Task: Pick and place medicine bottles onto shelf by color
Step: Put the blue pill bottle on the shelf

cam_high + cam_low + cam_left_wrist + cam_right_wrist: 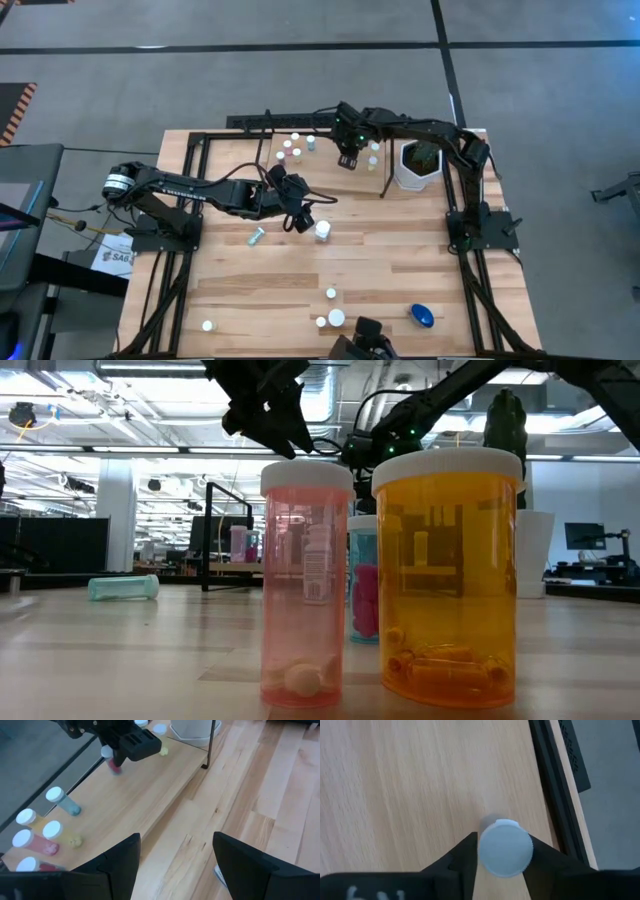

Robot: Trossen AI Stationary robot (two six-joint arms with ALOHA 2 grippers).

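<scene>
The shelf [330,170] stands at the table's far edge; several medicine bottles [50,830] stand at its left end. My right gripper [504,851] hangs over the shelf board with a white-capped pink bottle [113,762] between its fingers. My left gripper [175,855] hovers open over the table's middle [300,218], holding nothing. A white-capped bottle [322,230] stands just to its right, and a teal bottle [256,236] lies on its side to its left. My right gripper has the pink bottle pinched between its two fingers, one at each side just under the white cap [505,847]. The fingers come from above, pointing steeply down. The bottle stands about upright with its lower end [115,768] at the shelf board.
A white pot with a plant [418,165] stands right of the shelf. Near the front edge stand a pink bottle [305,580], an orange one [448,570] and a teal one [365,585]. A blue bowl [422,315] lies at the front right.
</scene>
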